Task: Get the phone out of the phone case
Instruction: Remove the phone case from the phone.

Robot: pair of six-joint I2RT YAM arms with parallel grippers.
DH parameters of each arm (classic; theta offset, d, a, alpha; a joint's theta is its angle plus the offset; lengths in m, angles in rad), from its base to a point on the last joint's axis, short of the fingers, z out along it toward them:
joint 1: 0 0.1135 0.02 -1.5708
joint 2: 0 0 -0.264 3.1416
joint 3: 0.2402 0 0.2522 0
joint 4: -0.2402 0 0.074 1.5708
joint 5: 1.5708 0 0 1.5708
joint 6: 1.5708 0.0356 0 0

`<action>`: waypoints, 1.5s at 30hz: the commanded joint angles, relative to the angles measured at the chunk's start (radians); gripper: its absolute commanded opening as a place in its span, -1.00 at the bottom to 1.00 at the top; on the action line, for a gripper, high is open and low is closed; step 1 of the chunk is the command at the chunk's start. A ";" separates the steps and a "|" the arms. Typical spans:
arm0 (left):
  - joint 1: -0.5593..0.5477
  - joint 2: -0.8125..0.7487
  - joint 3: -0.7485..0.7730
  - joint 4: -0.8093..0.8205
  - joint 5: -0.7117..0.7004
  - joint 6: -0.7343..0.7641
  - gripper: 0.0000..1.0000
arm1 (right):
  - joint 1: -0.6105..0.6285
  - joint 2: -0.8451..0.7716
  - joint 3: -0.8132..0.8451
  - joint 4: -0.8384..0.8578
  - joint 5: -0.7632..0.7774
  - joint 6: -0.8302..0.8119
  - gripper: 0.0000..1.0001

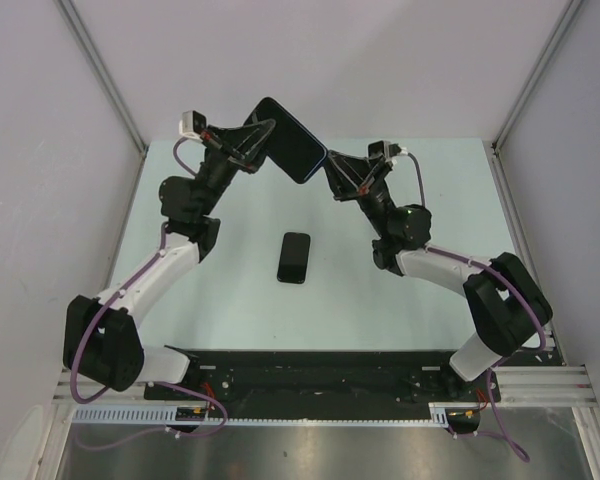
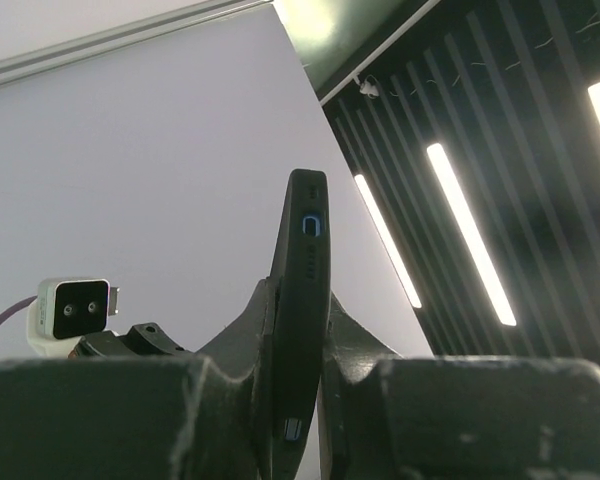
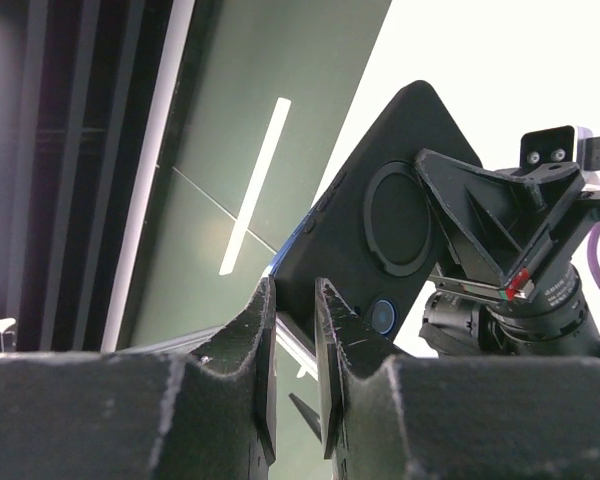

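Phone case (image 3: 380, 215), apparently occupied, slants between left claw (image 2: 300, 300) and right claw (image 3: 293, 290).

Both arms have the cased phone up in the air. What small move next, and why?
Probably have the right gripper peel its corner of the phone case slightly off the phone, with the left gripper holding firm. Both seem clamped on the case's edges in mid-air, and the phone's blue edge shows near the right gripper.

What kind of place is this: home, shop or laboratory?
Probably a laboratory robot cell: grey partition walls enclose a pale green table, the left arm and right arm are bolted to a metal rail at its near edge, with strip lights overhead.
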 commanded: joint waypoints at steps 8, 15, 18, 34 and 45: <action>-0.107 -0.081 0.154 0.625 0.236 -0.216 -1.00 | -0.042 -0.039 -0.161 -0.642 -0.127 -0.462 -1.00; -0.111 -0.076 0.154 0.622 0.247 -0.214 -0.99 | -0.039 -0.124 -0.044 -1.096 -0.057 -0.694 -1.00; -0.116 -0.087 0.143 0.599 0.258 -0.202 -1.00 | -0.036 -0.132 -0.006 -1.239 -0.028 -0.774 -1.00; -0.123 -0.093 0.149 0.501 0.328 -0.157 -1.00 | -0.065 -0.109 0.093 -1.489 -0.215 -1.045 -0.66; -0.136 -0.065 0.135 0.437 0.393 -0.147 -1.00 | -0.052 -0.115 0.096 -1.348 -0.474 -1.062 -0.21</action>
